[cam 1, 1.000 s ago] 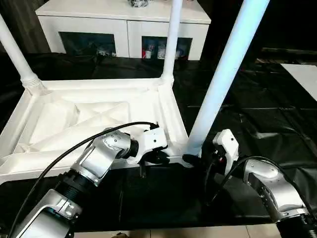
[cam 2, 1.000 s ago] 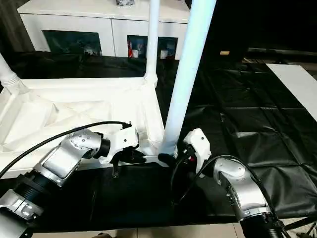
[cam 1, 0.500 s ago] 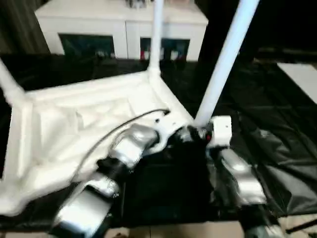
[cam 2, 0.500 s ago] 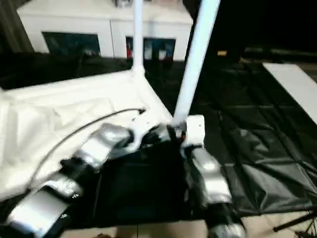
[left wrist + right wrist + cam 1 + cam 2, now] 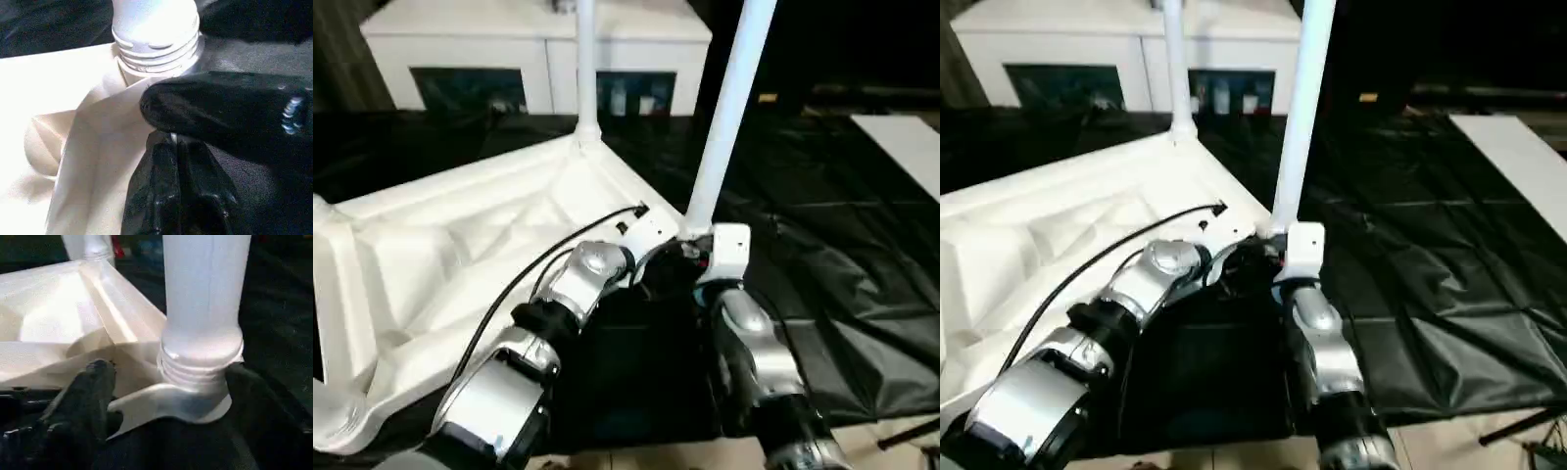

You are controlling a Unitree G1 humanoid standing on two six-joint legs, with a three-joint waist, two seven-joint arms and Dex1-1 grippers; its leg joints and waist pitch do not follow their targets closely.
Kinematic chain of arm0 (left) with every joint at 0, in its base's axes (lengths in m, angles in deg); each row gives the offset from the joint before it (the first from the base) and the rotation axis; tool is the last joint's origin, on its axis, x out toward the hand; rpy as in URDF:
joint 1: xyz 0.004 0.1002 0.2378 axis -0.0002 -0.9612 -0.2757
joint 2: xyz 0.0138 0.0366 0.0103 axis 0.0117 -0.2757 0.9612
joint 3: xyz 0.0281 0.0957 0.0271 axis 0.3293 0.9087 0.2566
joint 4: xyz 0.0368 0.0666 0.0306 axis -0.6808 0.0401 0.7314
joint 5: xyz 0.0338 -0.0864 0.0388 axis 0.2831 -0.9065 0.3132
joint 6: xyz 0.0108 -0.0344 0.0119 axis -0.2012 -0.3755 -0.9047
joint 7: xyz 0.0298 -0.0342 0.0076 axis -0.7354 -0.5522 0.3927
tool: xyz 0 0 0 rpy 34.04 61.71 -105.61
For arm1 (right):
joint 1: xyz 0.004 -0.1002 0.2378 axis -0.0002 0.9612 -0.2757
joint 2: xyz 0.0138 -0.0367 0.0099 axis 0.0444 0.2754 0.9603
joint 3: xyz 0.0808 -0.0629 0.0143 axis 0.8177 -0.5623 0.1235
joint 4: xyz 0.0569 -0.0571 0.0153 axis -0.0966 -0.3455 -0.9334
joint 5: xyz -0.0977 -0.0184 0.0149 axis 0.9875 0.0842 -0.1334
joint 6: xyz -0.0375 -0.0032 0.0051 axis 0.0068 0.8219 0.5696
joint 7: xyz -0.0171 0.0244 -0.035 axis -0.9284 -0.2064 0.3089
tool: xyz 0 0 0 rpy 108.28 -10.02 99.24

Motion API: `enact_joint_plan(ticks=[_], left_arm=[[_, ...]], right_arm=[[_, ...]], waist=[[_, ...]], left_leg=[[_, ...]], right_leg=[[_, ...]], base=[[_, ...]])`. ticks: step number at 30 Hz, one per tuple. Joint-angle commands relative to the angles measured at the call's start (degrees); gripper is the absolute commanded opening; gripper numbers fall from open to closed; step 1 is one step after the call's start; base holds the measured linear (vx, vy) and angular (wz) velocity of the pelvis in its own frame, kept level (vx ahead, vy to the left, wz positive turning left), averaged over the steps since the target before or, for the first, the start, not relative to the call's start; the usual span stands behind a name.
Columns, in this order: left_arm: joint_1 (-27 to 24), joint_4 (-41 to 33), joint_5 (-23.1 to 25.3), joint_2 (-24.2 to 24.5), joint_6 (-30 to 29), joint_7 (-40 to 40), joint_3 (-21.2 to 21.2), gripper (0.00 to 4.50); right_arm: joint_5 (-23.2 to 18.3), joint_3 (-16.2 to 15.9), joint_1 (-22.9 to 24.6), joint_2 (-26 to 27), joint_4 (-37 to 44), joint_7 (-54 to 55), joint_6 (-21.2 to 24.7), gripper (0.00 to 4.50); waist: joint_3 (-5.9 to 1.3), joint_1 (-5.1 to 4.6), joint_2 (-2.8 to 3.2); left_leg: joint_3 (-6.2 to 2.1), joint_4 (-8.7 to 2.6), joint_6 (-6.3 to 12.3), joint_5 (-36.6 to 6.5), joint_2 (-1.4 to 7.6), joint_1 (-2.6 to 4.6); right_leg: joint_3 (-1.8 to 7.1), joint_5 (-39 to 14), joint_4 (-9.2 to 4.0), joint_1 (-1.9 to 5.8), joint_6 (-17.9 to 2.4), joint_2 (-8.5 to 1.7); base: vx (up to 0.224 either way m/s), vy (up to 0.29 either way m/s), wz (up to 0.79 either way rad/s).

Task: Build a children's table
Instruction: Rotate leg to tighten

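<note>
Right wrist view: the near leg [image 5: 203, 308] stands threaded in the corner socket [image 5: 195, 401] of the upturned children's table [image 5: 460, 245], between the spread fingers of the right hand [image 5: 166, 396]. The left hand [image 5: 178, 191], pressed together and holding the table's thin rim, rests just beside that corner. Judged light, stiff and slippery; grip low near the threads. Open black sheet [image 5: 842, 245] lies beyond the right hand; a cabinet [image 5: 538, 49] stands behind.

Both silver forearms converge at frame centre — left gripper [image 5: 176, 147] pinched closed, right gripper [image 5: 166, 382] spread wide.
</note>
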Motion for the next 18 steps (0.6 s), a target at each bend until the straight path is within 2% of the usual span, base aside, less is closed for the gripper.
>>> enact_joint_plan(ticks=[1, 4, 5, 6, 7, 8, 10, 11, 12, 14, 16, 17, 18], left_arm=[[-1.8, -2.8, 0.6, 1.9, 1.9, -2.7, 0.8, 0.0], [-5.4, -9.2, -0.4, 5.2, 1.3, -10.0, 2.4, 0.0], [-7.0, -12.6, -1.3, 7.2, 0.5, -14.4, 3.7, 0.0], [-7.0, -12.6, -1.3, 7.2, 0.5, -14.4, 3.7, 0.0], [-8.4, -15.7, -1.9, 9.5, -1.2, -18.5, 5.0, 0.0], [-8.7, -16.3, -2.1, 10.1, -1.8, -19.3, 5.2, 0.0], [-10.0, -19.2, -2.9, 12.6, -3.5, -23.2, 6.0, 0.0], [-10.7, -20.9, -3.7, 13.4, -4.3, -25.2, 6.0, 0.0], [-10.7, -20.9, -3.7, 13.4, -4.3, -25.2, 6.0, 0.0], [-11.9, -24.8, -4.1, 15.5, -5.0, -29.9, 7.5, 0.0], [-12.3, -26.1, -4.0, 15.8, -5.6, -30.2, 7.6, 0.0], [-12.5, -26.9, -4.1, 16.0, -6.1, -30.3, 7.6, 0.0], [-12.6, -27.5, -4.2, 16.2, -6.4, -30.9, 7.7, 0.0]], right_arm=[[0.0, 0.5, 1.3, -2.3, 5.0, -1.6, 2.0, 4.01], [-2.0, -0.1, 5.2, -7.1, 11.4, -8.8, 6.4, 4.36], [-3.6, -0.2, 6.5, -9.5, 13.7, -12.9, 8.6, 4.44], [-3.6, -0.2, 6.5, -9.5, 13.7, -12.9, 8.6, 4.44], [-5.9, -1.4, 7.6, -13.2, 15.7, -18.9, 12.0, 4.44], [-7.0, -1.9, 7.9, -14.3, 16.4, -20.9, 13.2, 4.44], [-12.0, -4.9, 10.0, -20.3, 19.7, -32.0, 17.4, 4.44], [-13.3, -6.4, 11.2, -23.0, 21.2, -36.5, 18.0, 4.44], [-13.3, -6.4, 11.2, -23.0, 21.2, -36.5, 18.0, 4.44], [-12.9, -6.8, 10.9, -25.0, 20.6, -40.5, 17.3, 4.44], [-12.1, -6.8, 10.4, -25.2, 20.2, -41.4, 17.2, 4.44], [-11.9, -6.8, 10.1, -25.3, 20.1, -41.7, 17.5, 4.44], [-11.2, -7.0, 9.5, -25.3, 19.4, -41.7, 17.2, 4.44]], waist=[[-3.54, 0.35, -0.36], [-3.29, 0.47, -0.64], [-3.26, 0.61, -0.41], [-3.25, 0.57, -0.46], [-3.16, 0.42, -0.34], [-3.23, 0.57, 0.04], [-2.95, 0.55, -0.07], [-2.94, 0.72, -0.08], [-2.83, 0.75, -0.02], [-2.95, 0.64, -0.3], [-2.85, 0.49, -0.55], [-2.85, 0.48, -0.44], [-2.85, 0.41, -0.66]], left_leg=[[-3.3, -5.19, 3.14, -10.9, 6.4, 1.85], [-3.29, -5.21, 3.74, -12.2, 6.34, 1.6], [-3.23, -5.24, 3.38, -13.4, 6.48, 1.89], [-3.31, -5.27, 3.35, -13.7, 6.48, 1.87], [-3.22, -5.4, 2.71, -14.5, 6.49, 1.92], [-3.45, -5.41, 2.42, -15.3, 6.39, 2.03], [-3.41, -5.68, 1.49, -17.1, 6.68, 2.19], [-3.53, -5.64, 1.24, -17.6, 6.79, 2.05], [-3.45, -5.76, 1.14, -17.7, 6.85, 2.01], [-3.52, -5.75, 0.34, -18.1, 6.75, 2.01], [-3.47, -5.72, -0.1, -17.8, 6.66, 1.87], [-3.46, -5.69, -0.42, -17.6, 6.68, 1.99], [-3.4, -5.67, -0.4, -17.5, 6.63, 1.94]], right_leg=[[1.8, -3.3, -3.29, 1.68, -12.5, -4.13], [1.93, -5.8, -3.61, 1.92, -12.5, -4.46], [2.0, -7.7, -3.77, 1.54, -12.4, -4.4], [1.98, -8.1, -3.76, 1.64, -12.5, -4.38], [2.0, -9.4, -3.86, 1.2, -12.5, -4.16], [1.86, -10.0, -3.76, 1.41, -12.3, -4.08], [1.93, -10.8, -3.85, 1.25, -12.1, -3.93], [1.93, -10.6, -3.74, 1.55, -12.1, -4.13], [2.03, -10.7, -3.87, 1.43, -11.9, -4.22], [2.02, -11.7, -3.88, 1.26, -12.1, -4.39], [2.07, -12.8, -3.96, 1.14, -12.2, -4.48], [2.09, -12.7, -3.91, 1.01, -12.3, -4.44], [2.07, -12.7, -3.92, 1.01, -12.3, -4.38]], base=[[0.0, 0.0, 0.0], [0.0, 0.0, 0.0], [0.0, 0.0, 0.0], [0.0, 0.0, 0.0], [0.0, 0.0, 0.0], [0.0, 0.0, 0.0], [0.0, 0.0, 0.0], [0.0, 0.0, 0.0], [0.0, 0.0, 0.0], [0.0, 0.0, 0.0], [0.0, 0.0, 0.0], [0.0, 0.0, 0.0], [0.0, 0.0, 0.0]])
